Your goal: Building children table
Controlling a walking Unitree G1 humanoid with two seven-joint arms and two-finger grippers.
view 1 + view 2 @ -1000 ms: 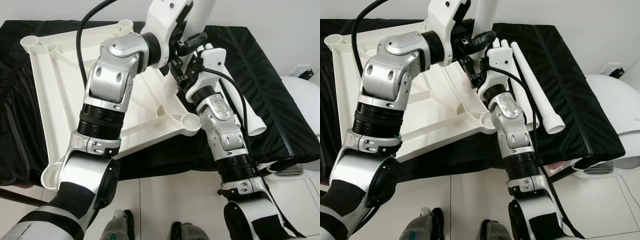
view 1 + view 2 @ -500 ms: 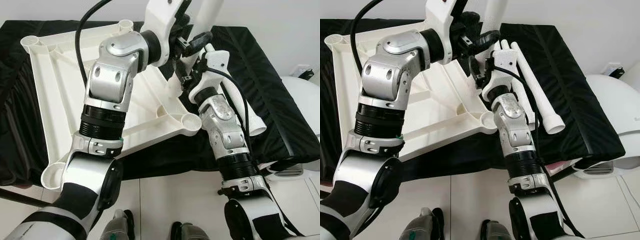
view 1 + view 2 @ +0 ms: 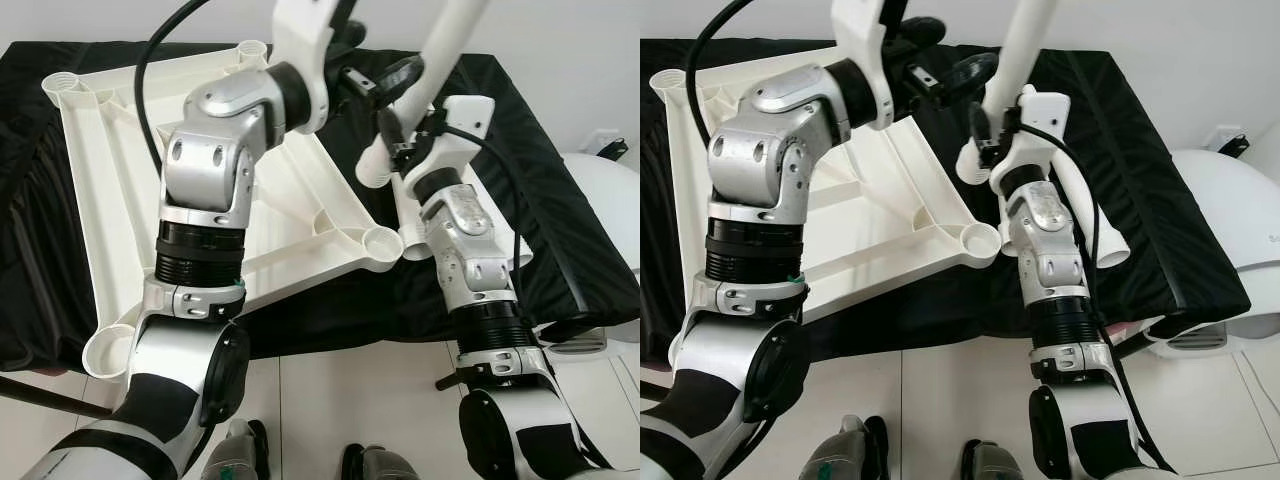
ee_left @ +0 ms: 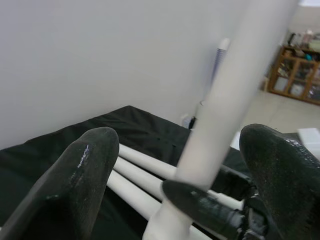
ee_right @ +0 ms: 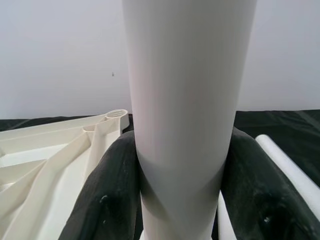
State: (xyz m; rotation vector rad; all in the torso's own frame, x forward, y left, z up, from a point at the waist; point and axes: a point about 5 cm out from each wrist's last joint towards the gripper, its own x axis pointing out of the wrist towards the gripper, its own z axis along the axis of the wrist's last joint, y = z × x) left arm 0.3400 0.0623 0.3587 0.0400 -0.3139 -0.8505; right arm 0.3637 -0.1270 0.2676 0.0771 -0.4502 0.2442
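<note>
White plastic table leg (image 3: pixel 1025 45), a stiff, light, smooth tube, is clamped near its lower end by the right gripper (image 3: pixel 990 128), raised right of the upturned white tabletop (image 3: pixel 110 170); left gripper (image 4: pixel 172 165) is spread open, clear of it.
</note>
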